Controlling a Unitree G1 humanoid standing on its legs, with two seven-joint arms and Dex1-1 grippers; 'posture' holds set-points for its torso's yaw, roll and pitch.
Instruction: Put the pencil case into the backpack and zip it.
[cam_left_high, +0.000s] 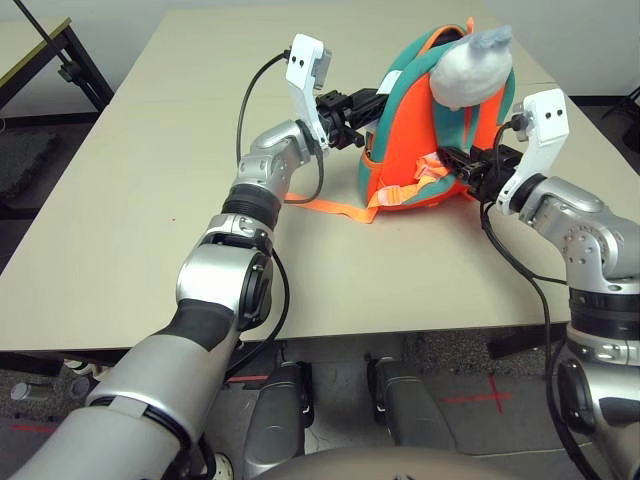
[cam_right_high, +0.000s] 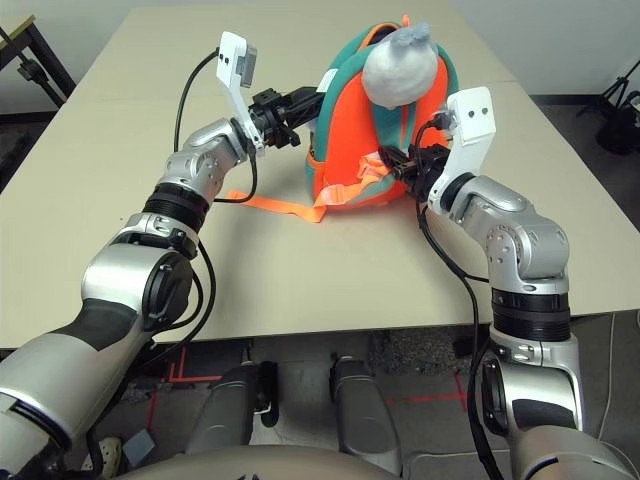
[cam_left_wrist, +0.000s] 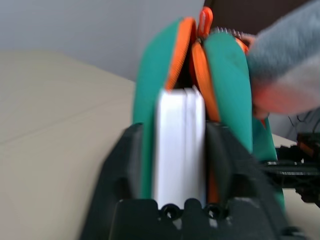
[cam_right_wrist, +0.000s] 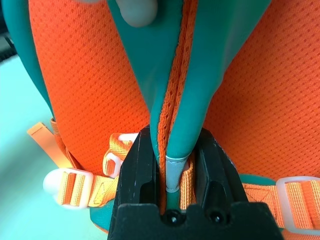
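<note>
Pencil case (cam_left_wrist: 180, 150): one flat white hard slab with a smooth surface, seen edge-on in the left wrist view, standing between the two black fingers (cam_left_wrist: 122, 180) of the left gripper (cam_left_high: 352, 105) and partly inside the backpack's open mouth. The fingers flank it on both sides; whether they press on it or stand just off it cannot be told.

On the beige, matt table (cam_left_high: 150, 180), the left arm reaches to the left side of the one backpack (cam_left_high: 400, 150), which stands upright near the far middle. Its body is bright orange mesh fabric with smooth teal trim curving round the edges. One flat orange webbing strap (cam_left_high: 335, 207) trails from its base onto the table toward the left. One grey, fuzzy, rounded soft piece (cam_left_high: 470, 65) sits at the top front of the bag.

On the right, the right gripper (cam_left_high: 470, 165) meets the bag low at the middle of its front. In the right wrist view its two black fingers (cam_right_wrist: 137, 170) are set narrow, pinching a teal trim edge (cam_right_wrist: 185, 120) and the orange mesh seam beside it. Two pale translucent plastic buckles (cam_right_wrist: 62, 182) on orange webbing lie on either side of that grip.
</note>
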